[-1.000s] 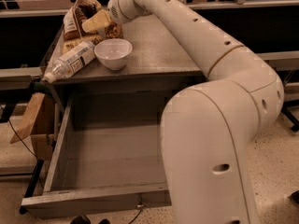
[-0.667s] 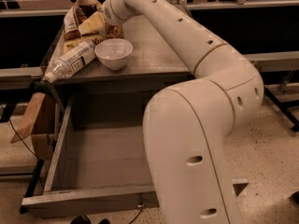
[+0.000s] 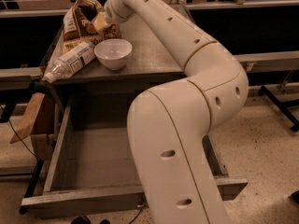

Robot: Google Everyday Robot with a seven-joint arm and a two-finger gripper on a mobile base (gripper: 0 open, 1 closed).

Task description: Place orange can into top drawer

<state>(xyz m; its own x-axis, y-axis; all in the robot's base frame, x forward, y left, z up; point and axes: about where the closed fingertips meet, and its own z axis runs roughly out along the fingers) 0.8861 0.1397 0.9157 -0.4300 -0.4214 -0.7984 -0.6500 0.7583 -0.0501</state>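
The orange can (image 3: 112,31) partly shows as an orange-brown mottled shape at the back of the tabletop, just behind the white bowl. My gripper (image 3: 103,22) is right at it, between the can and the brown snack bags, at the end of the long white arm (image 3: 187,45). Whether it holds the can cannot be told. The top drawer (image 3: 84,200) is pulled wide open below the table. The part of its grey floor that shows is bare, and my arm hides its right side.
A white bowl (image 3: 113,53) stands near the table's front edge. A clear plastic bottle (image 3: 70,60) lies on its side at the front left, overhanging the corner. Brown snack bags (image 3: 78,22) are piled at the back left. A cardboard piece (image 3: 33,120) hangs left of the drawer.
The arm's elbow and lower link have swung left. The gripper has stayed at the back of the table by the bags and can.
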